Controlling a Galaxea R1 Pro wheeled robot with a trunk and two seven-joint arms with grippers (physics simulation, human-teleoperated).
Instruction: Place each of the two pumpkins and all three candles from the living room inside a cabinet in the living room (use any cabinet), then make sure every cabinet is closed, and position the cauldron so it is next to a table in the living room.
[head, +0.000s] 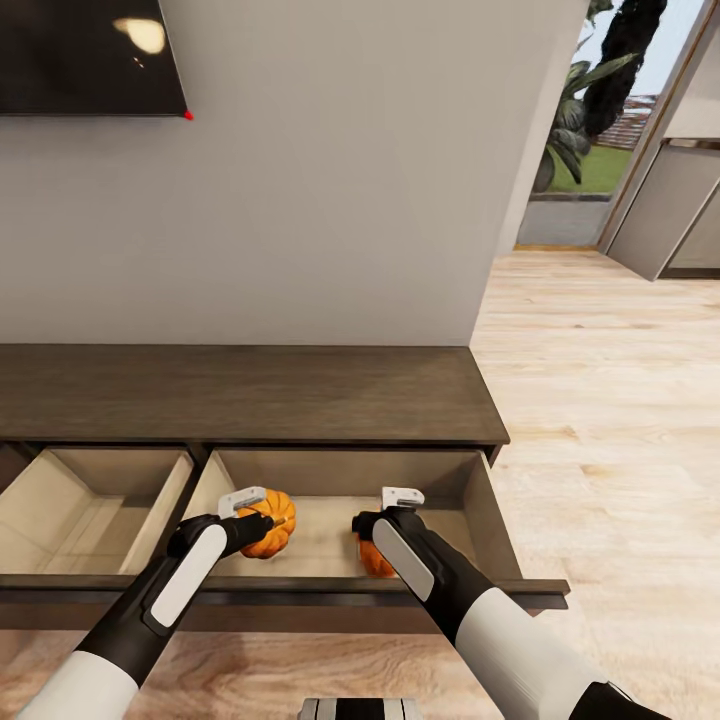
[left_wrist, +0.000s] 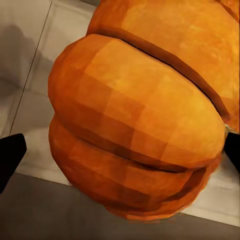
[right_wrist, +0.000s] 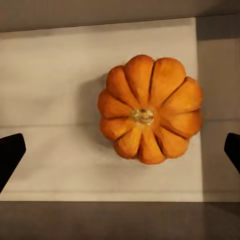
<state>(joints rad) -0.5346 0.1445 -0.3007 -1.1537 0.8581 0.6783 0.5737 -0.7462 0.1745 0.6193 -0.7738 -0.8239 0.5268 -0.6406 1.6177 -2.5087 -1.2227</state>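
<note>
Orange pumpkin one (head: 272, 522): at the open left gripper (head: 262, 512), over the cabinet's (head: 240, 395) open right drawer (head: 484, 520).
Pumpkin two (right_wrist: 150, 109): resting on the drawer floor, apparently free.
Right gripper (head: 372, 545): fingers (right_wrist: 11, 152) spread wide above it.

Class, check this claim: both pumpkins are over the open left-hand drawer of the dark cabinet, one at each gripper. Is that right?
Not quite. The head view shows both pumpkins in the open right-hand drawer of the cabinet, not the left-hand one. One is at the left gripper, the other at the right gripper.
</note>
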